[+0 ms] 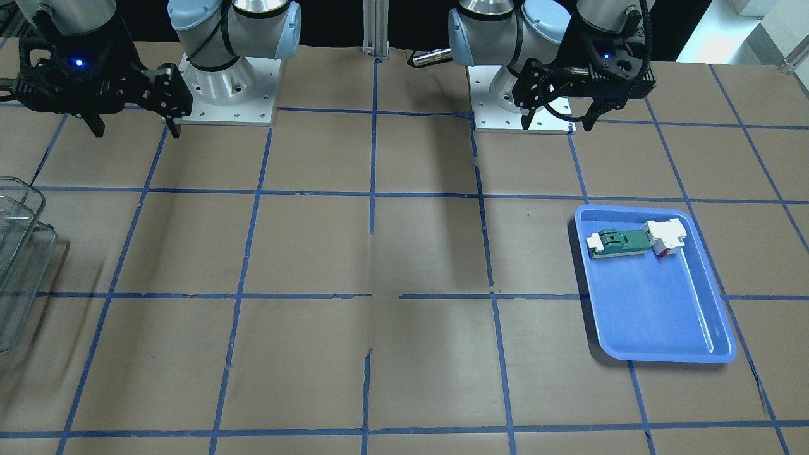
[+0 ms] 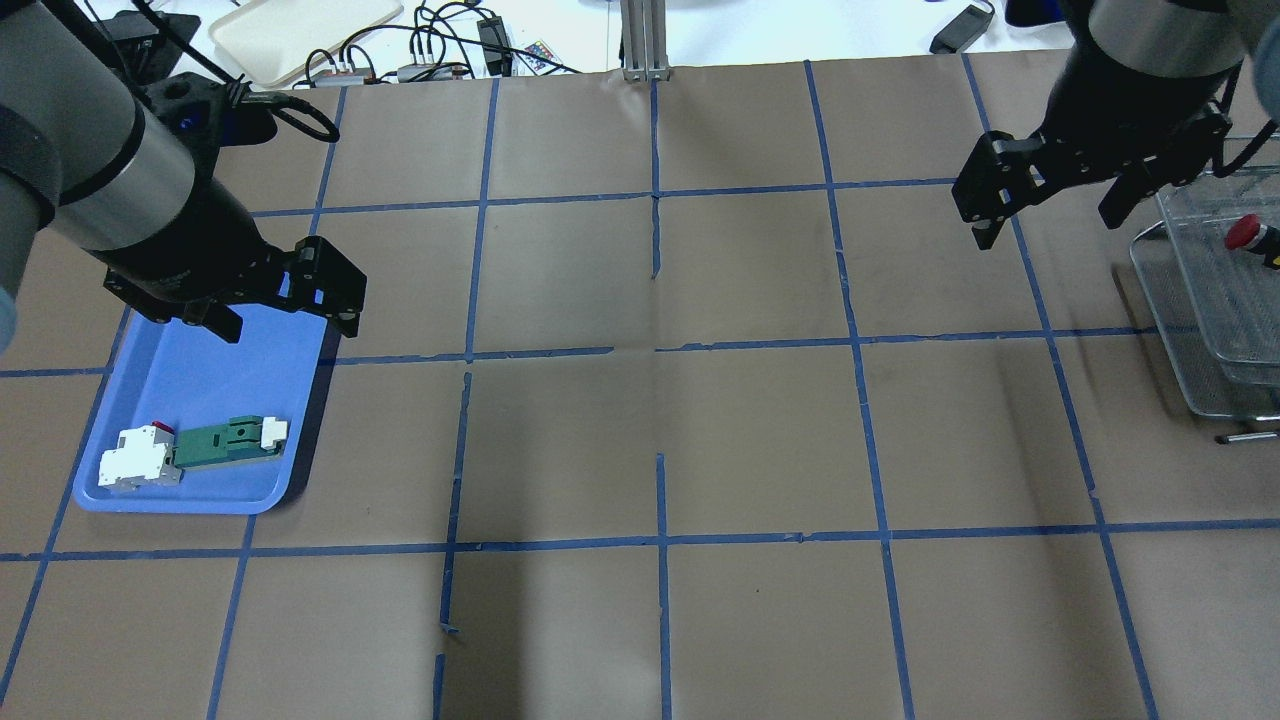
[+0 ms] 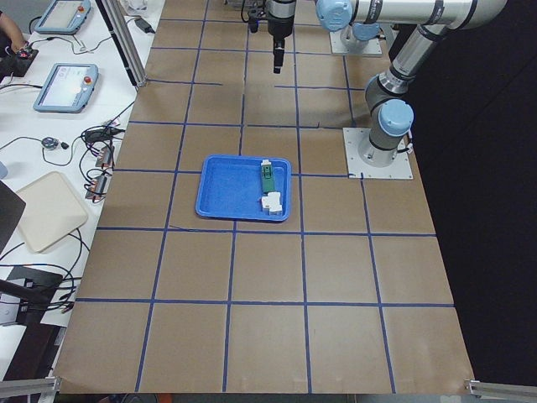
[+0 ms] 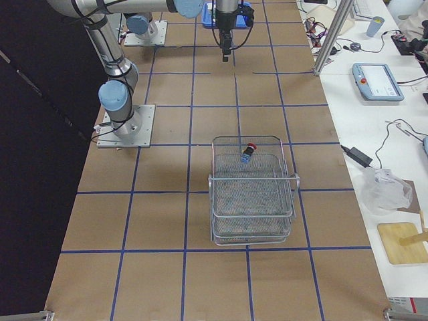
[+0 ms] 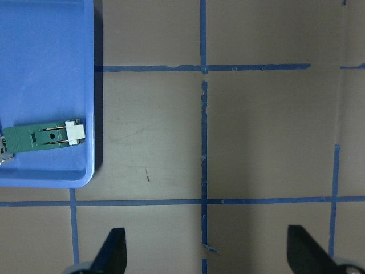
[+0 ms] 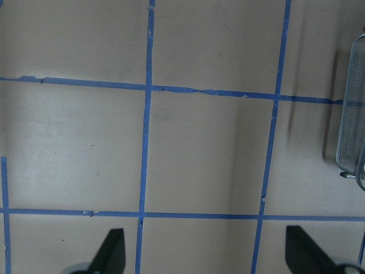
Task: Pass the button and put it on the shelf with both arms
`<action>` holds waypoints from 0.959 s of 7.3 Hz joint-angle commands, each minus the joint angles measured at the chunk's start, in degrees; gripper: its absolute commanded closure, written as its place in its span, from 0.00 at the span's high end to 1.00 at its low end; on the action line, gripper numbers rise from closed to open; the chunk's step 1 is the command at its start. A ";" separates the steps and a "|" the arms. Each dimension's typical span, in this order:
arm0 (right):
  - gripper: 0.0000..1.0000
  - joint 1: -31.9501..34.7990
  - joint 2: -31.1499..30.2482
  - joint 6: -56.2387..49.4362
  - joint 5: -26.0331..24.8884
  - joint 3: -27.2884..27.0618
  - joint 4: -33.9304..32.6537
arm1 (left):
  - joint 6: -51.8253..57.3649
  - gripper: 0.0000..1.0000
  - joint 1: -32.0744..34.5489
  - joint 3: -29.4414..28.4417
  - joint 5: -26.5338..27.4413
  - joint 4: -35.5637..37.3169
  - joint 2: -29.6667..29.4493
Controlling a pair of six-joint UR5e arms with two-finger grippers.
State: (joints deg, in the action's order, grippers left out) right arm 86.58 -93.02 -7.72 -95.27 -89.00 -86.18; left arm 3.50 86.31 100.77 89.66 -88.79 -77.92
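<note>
- The small push-button switch with a red mushroom cap (image 4: 248, 150) lies in the top tier of the silver wire-mesh shelf (image 4: 253, 207), just outboard of the right gripper (image 2: 1050, 222). The overhead view's edge cuts off its back end.
- That black two-finger gripper hangs empty with jaws spread, near the shelf's rim but apart from it.
- The left gripper (image 2: 285, 322), likewise spread and empty, hovers beside the blue plastic tray (image 2: 200, 385).
- Brown taped table (image 2: 660, 440) lies between the grippers.
</note>
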 commanded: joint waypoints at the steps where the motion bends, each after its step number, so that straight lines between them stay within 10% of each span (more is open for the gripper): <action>1: 1.00 0.96 3.01 2.95 5.14 3.47 -0.48 | -0.07 1.00 0.00 0.04 0.16 -0.06 0.05; 7: 1.00 3.61 3.72 4.73 2.37 3.92 -2.94 | -0.07 1.00 0.09 -0.04 0.16 -0.25 0.14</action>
State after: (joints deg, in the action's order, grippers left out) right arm 90.28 -89.54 -2.89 -93.00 -85.20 -89.05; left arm 3.43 86.40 100.80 89.76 -89.06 -77.81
